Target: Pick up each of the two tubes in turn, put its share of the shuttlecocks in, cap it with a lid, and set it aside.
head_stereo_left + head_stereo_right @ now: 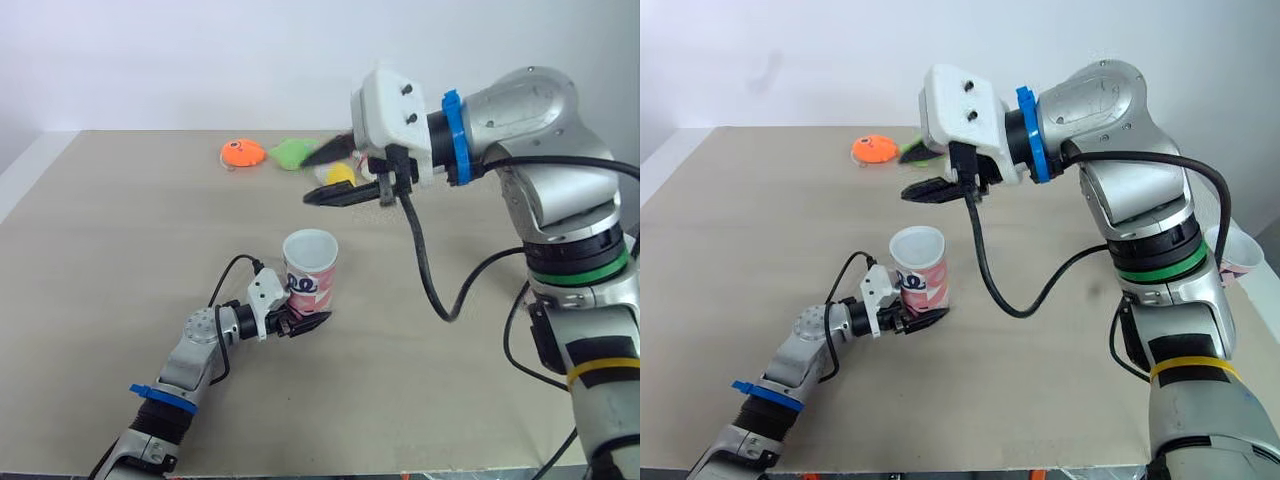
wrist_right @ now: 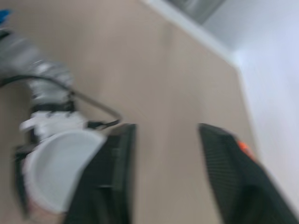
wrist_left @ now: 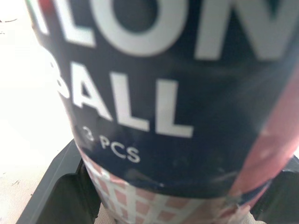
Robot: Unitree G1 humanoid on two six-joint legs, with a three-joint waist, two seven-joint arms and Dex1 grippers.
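The left gripper is closed around the lower part of a tube, one black finger on each side of it. The left wrist view shows those fingers pressed against the tube's wall, below a dark blue label with white lettering and beside a pink-and-white grid pattern. The tube stands upright on the tabletop, open white mouth up and no lid on it, near the middle of the surface.

The right gripper hangs in the air at about 12 o'clock from the tube, well above the tabletop. Its two fingers are partly open and closing, with nothing between them.

Under and beyond the right gripper, near the tabletop's far edge, lie three shuttlecocks. A yellow shuttlecock is partly hidden behind the fingers. A green shuttlecock lies just at 10 o'clock from the yellow one. An orange shuttlecock lies beside the green one, at its 9 o'clock.

Out at 3 o'clock from the held tube, past the right arm, shows what looks like a second tube, white-rimmed and pinkish.
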